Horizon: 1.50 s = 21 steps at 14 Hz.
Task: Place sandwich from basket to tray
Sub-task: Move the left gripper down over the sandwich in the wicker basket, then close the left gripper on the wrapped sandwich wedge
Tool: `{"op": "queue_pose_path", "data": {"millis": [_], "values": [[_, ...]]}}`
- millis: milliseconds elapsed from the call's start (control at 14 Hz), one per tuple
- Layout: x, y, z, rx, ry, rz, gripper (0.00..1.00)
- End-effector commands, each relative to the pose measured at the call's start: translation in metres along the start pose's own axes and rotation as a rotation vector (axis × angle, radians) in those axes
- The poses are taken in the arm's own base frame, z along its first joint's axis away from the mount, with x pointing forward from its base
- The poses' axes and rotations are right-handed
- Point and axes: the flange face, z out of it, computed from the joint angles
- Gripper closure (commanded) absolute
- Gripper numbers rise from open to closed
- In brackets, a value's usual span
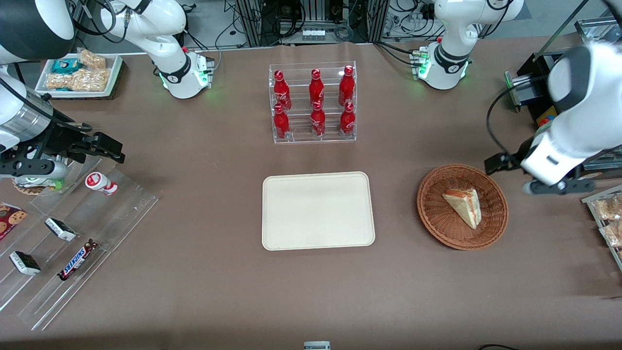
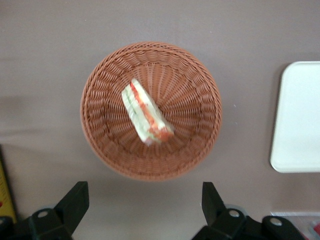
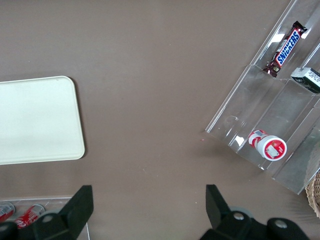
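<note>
The sandwich (image 1: 464,206), a pale wedge with orange-red and green layers, lies in the round woven basket (image 1: 437,228). It also shows in the left wrist view (image 2: 146,115), lying on its side in the basket (image 2: 105,145). The cream tray (image 1: 318,210) lies bare at the table's middle, beside the basket, and its edge shows in the left wrist view (image 2: 300,117). My left gripper (image 1: 559,188) hovers above the table beside the basket, toward the working arm's end. It (image 2: 144,189) is open and empty, its fingers spread wide just outside the basket rim.
A clear rack of red bottles (image 1: 313,104) stands farther from the front camera than the tray. A stepped acrylic rack with snacks (image 1: 73,243) lies toward the parked arm's end. A tray of bagged snacks (image 1: 607,214) and a black box (image 1: 534,82) sit near the working arm.
</note>
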Motion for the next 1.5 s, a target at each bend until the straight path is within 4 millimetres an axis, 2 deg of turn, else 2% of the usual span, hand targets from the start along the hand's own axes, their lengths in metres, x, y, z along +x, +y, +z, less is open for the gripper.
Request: {"op": "queue_pose_path", "data": {"millis": [0,143,286,571,929,1214,1286,1429], "values": [[-0.012,-0.003,0.043,0.011,0.041,-0.014,0.00],[-0.017,-0.006,0.079,0.005,0.079,-0.068,0.00],[-0.023,-0.006,0.102,-0.009,0.135,-0.158,0.00],[-0.018,-0.007,0.116,-0.039,0.162,-0.451,0.00],[-0.006,-0.006,0.155,-0.063,0.139,-0.806,0.00],[0.005,-0.006,0.198,-0.049,0.109,-0.826,0.00],[0.010,-0.004,0.202,-0.046,0.107,-0.820,0.08],[0.012,-0.004,0.198,-0.050,0.111,-0.832,0.77]]}}
